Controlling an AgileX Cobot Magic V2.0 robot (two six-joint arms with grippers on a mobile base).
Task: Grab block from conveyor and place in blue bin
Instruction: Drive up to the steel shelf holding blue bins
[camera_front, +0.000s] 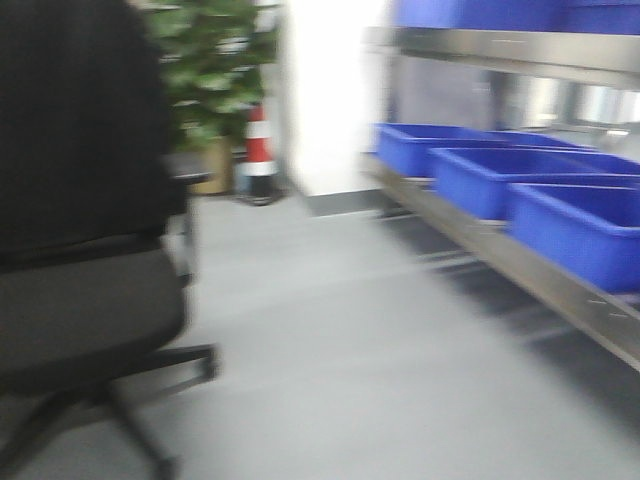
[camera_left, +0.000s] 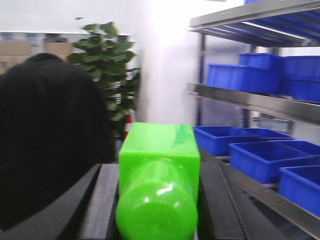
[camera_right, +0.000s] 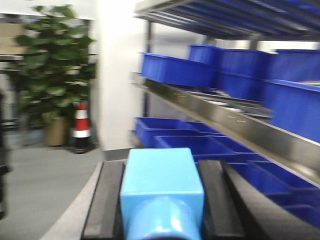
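My left gripper (camera_left: 159, 172) is shut on a bright green block (camera_left: 157, 147), whose square end sticks out ahead of the black fingers (camera_left: 102, 200). My right gripper (camera_right: 161, 167) is shut on a light blue block (camera_right: 161, 175), held the same way between its black pads (camera_right: 105, 200). Blue bins (camera_front: 500, 180) sit in a row on a low steel shelf (camera_front: 530, 275) to the right, with more of them (camera_right: 175, 69) on the shelf above. The conveyor is out of view. Neither gripper shows in the blurred front view.
A black office chair (camera_front: 80, 200) fills the left of the front view. Behind it stand a potted plant (camera_front: 215, 70) and a red-and-white cone (camera_front: 258, 150) by a white wall. Grey floor (camera_front: 340, 340) lies between chair and shelving.
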